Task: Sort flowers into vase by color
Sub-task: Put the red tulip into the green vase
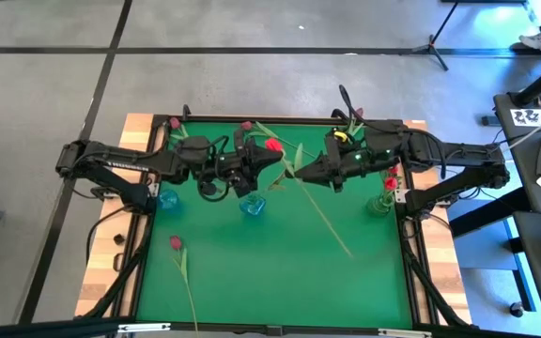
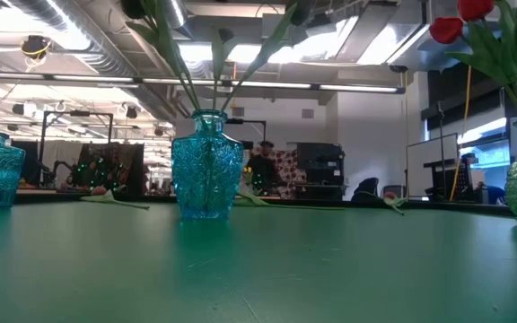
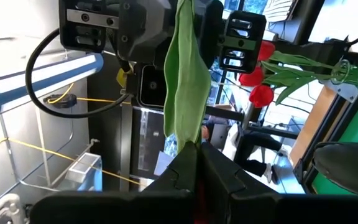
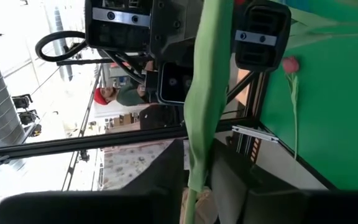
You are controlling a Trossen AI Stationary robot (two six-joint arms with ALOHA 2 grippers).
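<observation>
The green table point(image 1: 280, 263) filled the middle of the high view, with the two dark arms meeting above its upper half and three glass vases point(image 1: 253, 206) in a row below them. The left gripper point(image 1: 269, 172), jaws clenched, and the right gripper point(image 1: 299, 174), jaws closing around the stem, both held one red tulip point(image 1: 273, 145) near top centre. Another tulip point(image 1: 176, 243) lay loose at lower left.

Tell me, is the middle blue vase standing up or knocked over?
Standing up. In the low view the middle blue vase sits flat on the green table with its neck pointing up and green stems rising out of it.
</observation>
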